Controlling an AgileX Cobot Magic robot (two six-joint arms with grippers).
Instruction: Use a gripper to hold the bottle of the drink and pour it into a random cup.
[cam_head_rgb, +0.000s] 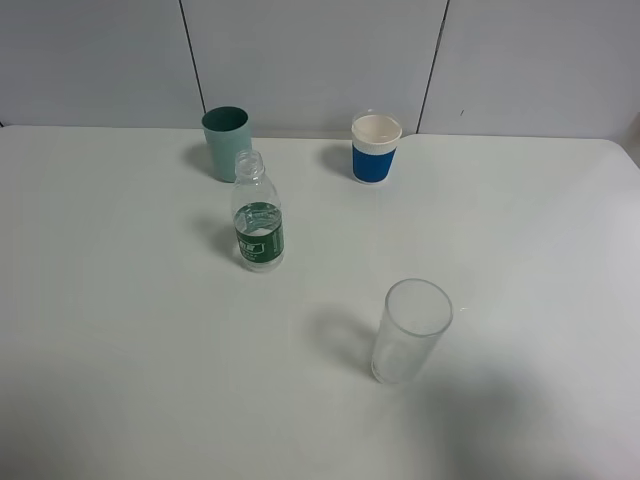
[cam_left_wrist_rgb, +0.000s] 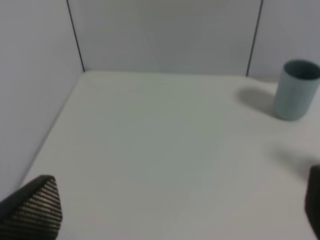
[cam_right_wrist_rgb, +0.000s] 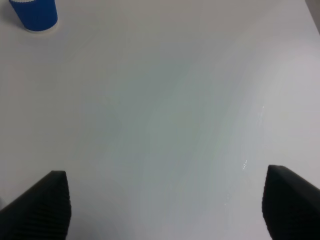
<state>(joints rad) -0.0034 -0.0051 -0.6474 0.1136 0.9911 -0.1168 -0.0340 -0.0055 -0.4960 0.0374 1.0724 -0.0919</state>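
The bottle of the drink (cam_head_rgb: 258, 217) stands upright on the white table (cam_head_rgb: 120, 300), uncapped, with a dark green label and clear liquid. The teal-green cup (cam_head_rgb: 226, 142) stands just behind it, near the wall; it also shows in the left wrist view (cam_left_wrist_rgb: 295, 90). Neither gripper shows in the exterior high view. The left gripper (cam_left_wrist_rgb: 182, 207) is open, with dark fingertips (cam_left_wrist_rgb: 35, 207) wide apart over bare table, far from the cup. The right gripper (cam_right_wrist_rgb: 167, 205) is open over bare table, fingertips (cam_right_wrist_rgb: 40, 207) wide apart and holding nothing.
A white cup with a blue sleeve (cam_head_rgb: 376, 148) stands at the back, right of the teal cup, and shows in the right wrist view (cam_right_wrist_rgb: 35, 15). A tall clear glass (cam_head_rgb: 409, 332) stands in front, right of the bottle. Grey wall panels (cam_head_rgb: 320, 60) close the back.
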